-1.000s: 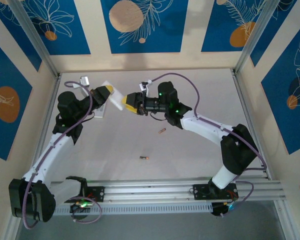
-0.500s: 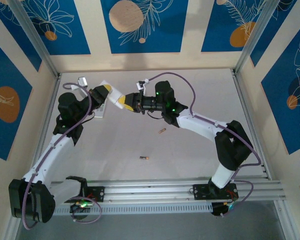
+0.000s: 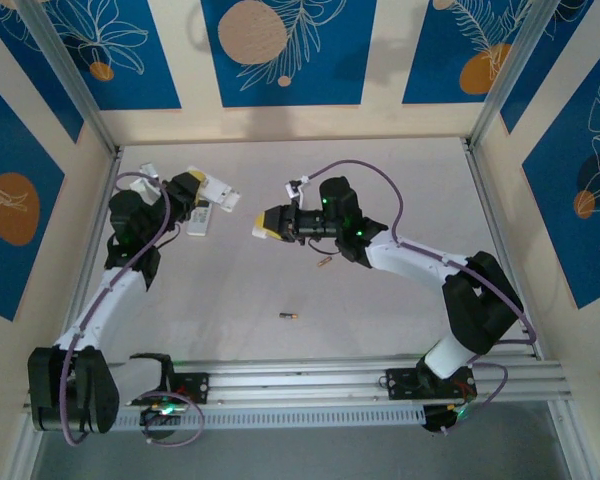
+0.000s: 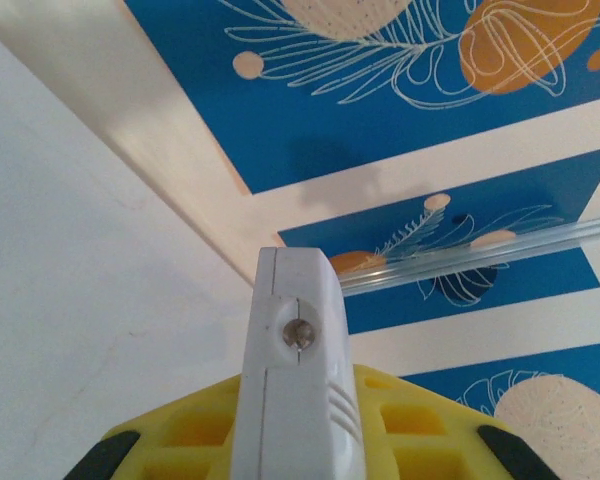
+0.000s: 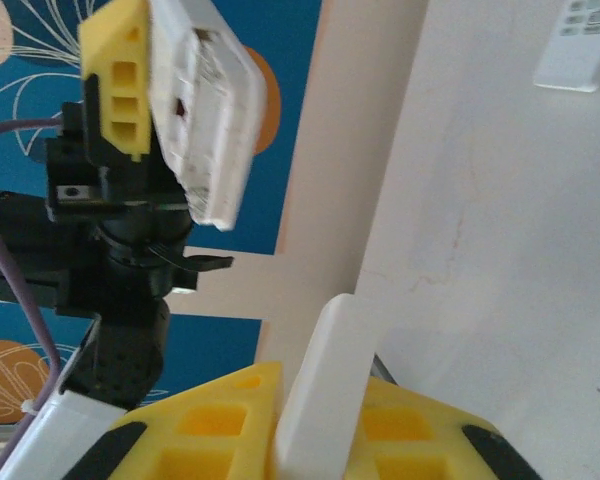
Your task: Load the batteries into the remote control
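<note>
Spotter: Top camera, where are you?
Me: High above and behind my arm bases (image 3: 420,381), staring down on the whole table (image 3: 400,170).
Spotter: Wrists?
Me: Left one sits tight against the remote (image 4: 292,340) pinched in my left claw (image 4: 295,425), facing up the blue wall (image 4: 400,110). Right one looks past the white cover (image 5: 325,350) gripped in my right claw (image 5: 315,425), close on that same remote and left claw; the top view shares those.

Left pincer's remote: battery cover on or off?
Off: the right pincer holds the cover, apart from the remote in the left pincer.
</note>
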Robot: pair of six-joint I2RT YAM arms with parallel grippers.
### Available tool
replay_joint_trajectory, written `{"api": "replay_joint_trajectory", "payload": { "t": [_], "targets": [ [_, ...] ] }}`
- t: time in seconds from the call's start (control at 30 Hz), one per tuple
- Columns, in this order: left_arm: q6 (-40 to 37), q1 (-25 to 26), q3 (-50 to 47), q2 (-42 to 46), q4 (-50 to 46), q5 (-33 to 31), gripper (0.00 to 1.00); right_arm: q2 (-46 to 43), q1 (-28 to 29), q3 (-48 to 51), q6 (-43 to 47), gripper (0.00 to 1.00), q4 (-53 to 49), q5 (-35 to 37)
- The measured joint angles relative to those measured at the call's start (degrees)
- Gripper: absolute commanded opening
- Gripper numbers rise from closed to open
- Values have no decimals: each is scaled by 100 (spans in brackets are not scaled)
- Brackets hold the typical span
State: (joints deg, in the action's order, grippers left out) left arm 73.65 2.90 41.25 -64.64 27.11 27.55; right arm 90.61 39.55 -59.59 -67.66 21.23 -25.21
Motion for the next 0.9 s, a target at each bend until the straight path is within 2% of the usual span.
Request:
{"api": "replay_joint_trajectory", "payload": {
  "t": [0.2,0.37,0.53,0.8,0.9],
  "targets": [
    [-103,0,-98,4,7,-20,0,-9,-57,98,358,8,-304,22],
    [-555,68,-188,166,-518,-20,0,173,-223,22,1537,5,-1746,577],
    [-1091,372,-214,361,-1141,-17,0,614,-337,350,2184,7,-2496,780],
    [-1281,560,-284,212,-1329,-17,0,975,-350,984,2096,9,-2669,866],
    [-1279,566,-284,114,-1331,-17,0,811,-444,1281,1764,19,-2413,850]
  ]
}}
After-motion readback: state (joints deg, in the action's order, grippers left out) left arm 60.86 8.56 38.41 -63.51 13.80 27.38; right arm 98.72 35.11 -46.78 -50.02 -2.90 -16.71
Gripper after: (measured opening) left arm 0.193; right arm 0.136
